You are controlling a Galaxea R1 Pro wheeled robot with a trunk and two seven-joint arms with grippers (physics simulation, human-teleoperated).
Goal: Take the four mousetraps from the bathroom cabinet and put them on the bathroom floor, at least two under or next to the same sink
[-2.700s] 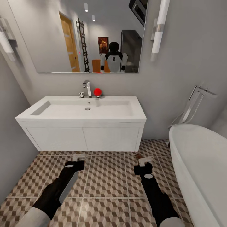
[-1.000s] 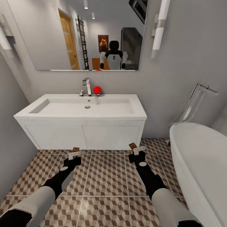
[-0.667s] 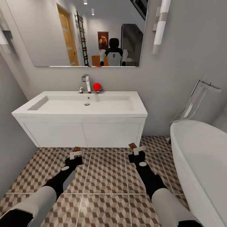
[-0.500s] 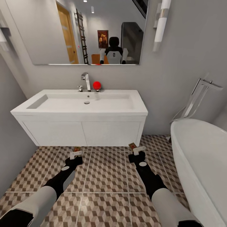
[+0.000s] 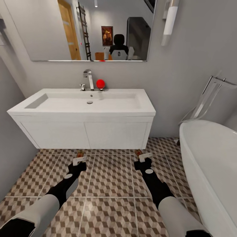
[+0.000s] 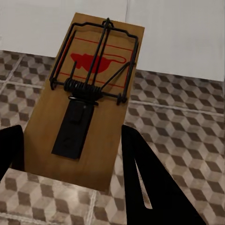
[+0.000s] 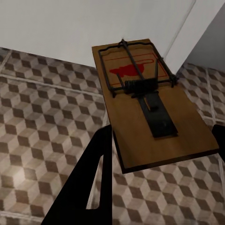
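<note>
Pincer (image 6: 70, 154) on each arm grips one mousetrap (image 6: 89, 98) above the bathroom floor (image 5: 112, 184).

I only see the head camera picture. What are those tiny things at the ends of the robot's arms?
Observer: The left gripper holds a flat tan wooden mousetrap by its near end.
Operator: And the other arm?
Observer: The right gripper holds a second tan wooden mousetrap the same way.
Operator: Is there a picture on them?
Observer: Yes, each board has a red mouse shape printed under dark wire parts.
Operator: Are they on the floor?
Observer: No. Both are held above the cube-patterned tile floor, pointing at the white vanity box.
</note>
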